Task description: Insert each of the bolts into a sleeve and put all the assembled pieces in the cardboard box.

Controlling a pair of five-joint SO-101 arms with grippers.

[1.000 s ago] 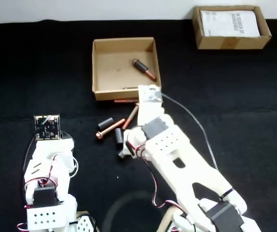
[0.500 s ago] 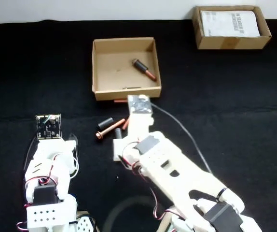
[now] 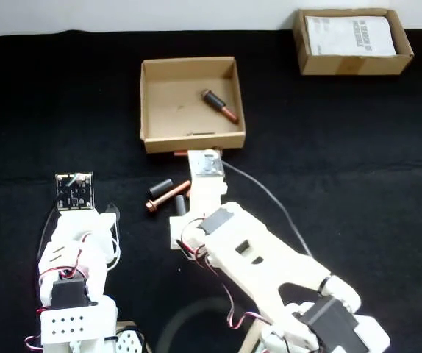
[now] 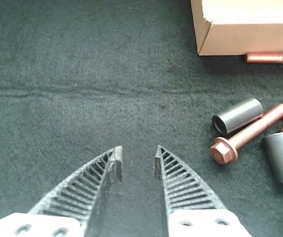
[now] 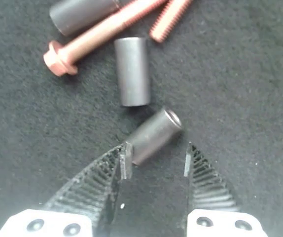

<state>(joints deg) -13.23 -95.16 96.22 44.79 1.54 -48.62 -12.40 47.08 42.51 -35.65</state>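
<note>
The right arm has swung off the front wall of the cardboard box [image 3: 192,140] and come down over the loose parts lying on the bench [image 3: 358,184] just in front of that wall. The left arm has barely stirred, but its claw has partly opened.

The right claw [image 5: 155,160] is spread wide, with a sleeve [image 5: 154,136] lying slantwise between its tips. The sleeve's near end seems to touch one fingertip, though that is hard to judge. The left claw [image 4: 137,160] is also released, holding nothing, over bare bench well off from the box's front corner.

The slant is the risk. If the jaws close as they stand, they would probably meet the sleeve cornerwise, not across its round body. It could then squirt out or roll further from the box.

A second sleeve [image 5: 132,71] lies just beyond the first, nearly touching its far end, and would likely be knocked if the first skids. Nearer the box lie a hex-head bolt [image 5: 97,37], a third sleeve [image 5: 82,12] alongside it and the threaded end of another bolt [image 5: 168,17]. A further bolt [image 4: 272,58] lies tight against the box's front wall, awkward to reach. One assembled piece [image 3: 219,106] already rests inside the box. A smaller box [image 3: 352,66] holding a paper stands well beyond it.
</note>
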